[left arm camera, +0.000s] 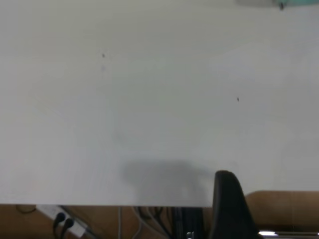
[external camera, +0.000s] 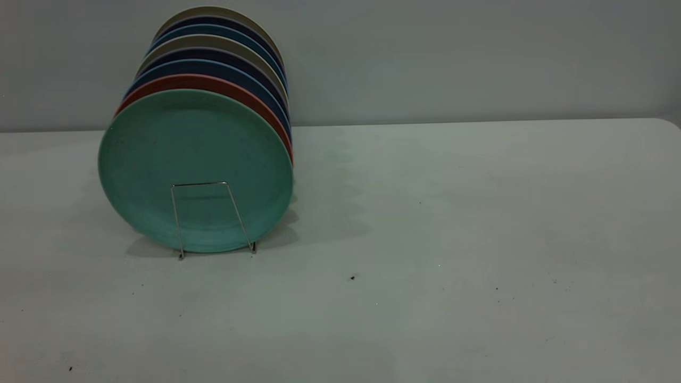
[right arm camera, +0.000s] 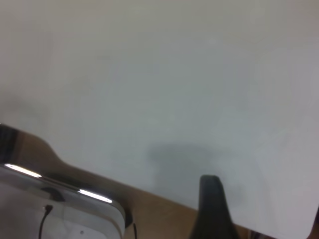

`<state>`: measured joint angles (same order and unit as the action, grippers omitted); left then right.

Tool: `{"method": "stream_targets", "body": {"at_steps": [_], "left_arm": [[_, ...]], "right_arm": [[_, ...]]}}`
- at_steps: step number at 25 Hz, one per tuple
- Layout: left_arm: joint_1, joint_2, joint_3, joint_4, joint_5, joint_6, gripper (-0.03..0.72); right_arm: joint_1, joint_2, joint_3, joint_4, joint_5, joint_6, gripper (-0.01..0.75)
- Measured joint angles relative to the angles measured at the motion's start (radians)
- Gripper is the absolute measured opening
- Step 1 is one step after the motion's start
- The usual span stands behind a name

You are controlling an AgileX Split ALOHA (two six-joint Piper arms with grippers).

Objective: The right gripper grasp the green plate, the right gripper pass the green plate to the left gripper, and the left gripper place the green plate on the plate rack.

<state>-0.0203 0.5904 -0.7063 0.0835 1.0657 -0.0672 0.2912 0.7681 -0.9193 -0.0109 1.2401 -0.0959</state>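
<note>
Outside the exterior view both arms are sitting, so no gripper is showing there. Standing on edge at the front of the plate rack (external camera: 213, 218), the green plate (external camera: 194, 167) is leaning back against a salmon-pink plate (external camera: 213, 85) and a row of dark blue plates (external camera: 213, 68), its flat face turned to the camera and its long axis upright. By that, the placing looks done already.

From the left wrist view, the left gripper (left arm camera: 227, 204) is hanging over the table (left arm camera: 149, 99) edge, well apart from the rack; only one dark finger is showing, so I cannot tell its opening. A sliver of green is peeking far ahead of it.

From the right wrist view, the right gripper (right arm camera: 212, 209) is likewise showing one finger over the bare table, touching nothing visible, and its opening cannot be told.
</note>
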Motion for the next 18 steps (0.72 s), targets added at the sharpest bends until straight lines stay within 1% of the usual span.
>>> {"method": "stream_targets", "body": {"at_steps": [4, 11, 13, 16, 18], "left_arm": [[0.0, -0.178, 0.096, -0.034, 0.028, 0.006, 0.461], [0.0, -0.4, 0.17, -0.064, 0.078, 0.116, 0.461], [0.0, -0.436, 0.184, -0.072, 0.079, 0.123, 0.461], [0.0, -0.474, 0.212, -0.084, 0.072, 0.126, 0.461], [-0.001, -0.482, 0.221, -0.084, 0.071, 0.126, 0.461]], "right_arm": [[0.0, -0.159, 0.141, 0.026, -0.004, -0.005, 0.546], [0.0, -0.406, 0.403, 0.045, -0.075, -0.035, 0.546], [0.0, -0.472, 0.426, 0.047, -0.082, -0.036, 0.546], [0.0, -0.556, 0.429, 0.051, -0.116, -0.037, 0.546], [0.0, -0.6, 0.431, 0.055, -0.118, -0.037, 0.546]]}}
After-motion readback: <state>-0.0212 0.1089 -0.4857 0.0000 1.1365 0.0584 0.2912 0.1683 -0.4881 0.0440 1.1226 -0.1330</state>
